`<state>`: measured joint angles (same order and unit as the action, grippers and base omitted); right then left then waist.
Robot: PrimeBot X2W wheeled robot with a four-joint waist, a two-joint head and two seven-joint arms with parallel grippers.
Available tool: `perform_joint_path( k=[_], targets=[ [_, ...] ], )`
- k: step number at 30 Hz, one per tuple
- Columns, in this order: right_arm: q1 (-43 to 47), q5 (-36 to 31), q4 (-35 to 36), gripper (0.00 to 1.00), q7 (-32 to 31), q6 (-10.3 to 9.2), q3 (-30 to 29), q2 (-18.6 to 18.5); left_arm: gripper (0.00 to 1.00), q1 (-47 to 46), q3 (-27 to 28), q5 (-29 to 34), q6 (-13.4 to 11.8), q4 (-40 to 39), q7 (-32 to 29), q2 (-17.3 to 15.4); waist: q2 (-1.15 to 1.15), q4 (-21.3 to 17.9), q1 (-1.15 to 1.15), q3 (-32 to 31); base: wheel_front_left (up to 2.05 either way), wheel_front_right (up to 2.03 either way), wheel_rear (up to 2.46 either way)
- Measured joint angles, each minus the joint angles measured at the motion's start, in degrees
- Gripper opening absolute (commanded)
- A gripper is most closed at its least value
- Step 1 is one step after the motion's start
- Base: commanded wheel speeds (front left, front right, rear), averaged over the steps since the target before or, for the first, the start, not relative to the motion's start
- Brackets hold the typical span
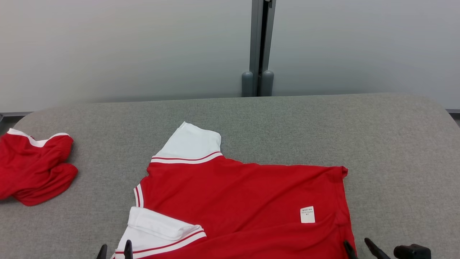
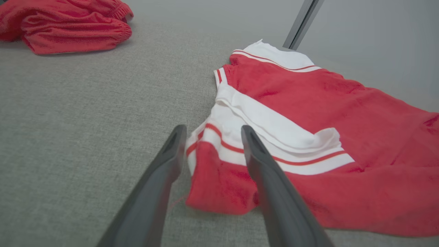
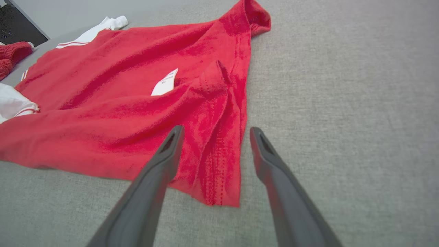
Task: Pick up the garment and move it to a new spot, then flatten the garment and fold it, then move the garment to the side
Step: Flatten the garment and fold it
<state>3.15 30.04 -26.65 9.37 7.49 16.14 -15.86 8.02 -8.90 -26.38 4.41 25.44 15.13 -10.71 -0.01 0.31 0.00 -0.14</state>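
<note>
On the grey desk (image 1: 323,126) a red shirt (image 1: 244,201) lies spread flat near the front edge, collar end to the left and hem (image 3: 219,178) to the right. One white sleeve (image 2: 274,130) is folded over on its near left side, and a white label (image 1: 307,214) shows near the hem.

The left claw (image 2: 212,132) stands open with nothing gripped. Its fingers straddle the shirt's near left corner, just beside the folded sleeve.

The right claw (image 3: 216,132) also stands wide open and empty. One finger is over the red cloth and the other over bare desk, with the hem's near corner between them.

A crumpled red garment (image 1: 32,169) lies well apart at the far left.
</note>
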Motion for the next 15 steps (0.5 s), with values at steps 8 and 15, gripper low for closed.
perform_joint_path(
  k=[8,15],
  targets=[
    [-0.6,-7.6,6.3,1.0,3.6,0.0,-7.0,2.4,1.0,-1.3,4.9,6.2,0.0,-7.5,0.0,1.2,0.0,-0.7,0.0,-0.1,0.0,0.0,0.0],
    [-3.2,-14.2,11.4,1.0,5.4,0.0,-10.8,6.9,1.0,-3.7,8.6,12.0,0.7,-13.1,0.0,2.5,0.01,-1.2,0.01,0.3,0.0,0.0,0.0]
  ],
)
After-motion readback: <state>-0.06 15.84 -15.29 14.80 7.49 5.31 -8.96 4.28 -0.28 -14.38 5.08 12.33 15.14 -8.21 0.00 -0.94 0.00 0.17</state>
